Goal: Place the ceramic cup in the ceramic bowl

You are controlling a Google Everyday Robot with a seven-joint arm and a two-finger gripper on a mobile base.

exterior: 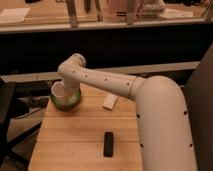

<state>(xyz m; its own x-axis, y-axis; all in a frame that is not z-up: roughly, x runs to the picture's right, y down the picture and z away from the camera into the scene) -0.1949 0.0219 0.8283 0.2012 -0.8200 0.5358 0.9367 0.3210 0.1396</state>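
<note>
The ceramic bowl (68, 101), green with a dark rim, sits at the far left corner of the wooden table (75, 135). The white ceramic cup (59, 90) shows within the bowl's left side, its mouth facing up. My white arm (110, 82) reaches in from the right and bends down over the bowl. The gripper (68, 86) is at the cup, mostly hidden behind the wrist. Whether the cup rests in the bowl or hangs just above it cannot be told.
A small white block (109, 102) lies right of the bowl. Near the table's front lies a black bar-shaped object (108, 143). A dark chair (10, 110) stands to the left, and a counter with a dark front (125, 45) runs behind the table.
</note>
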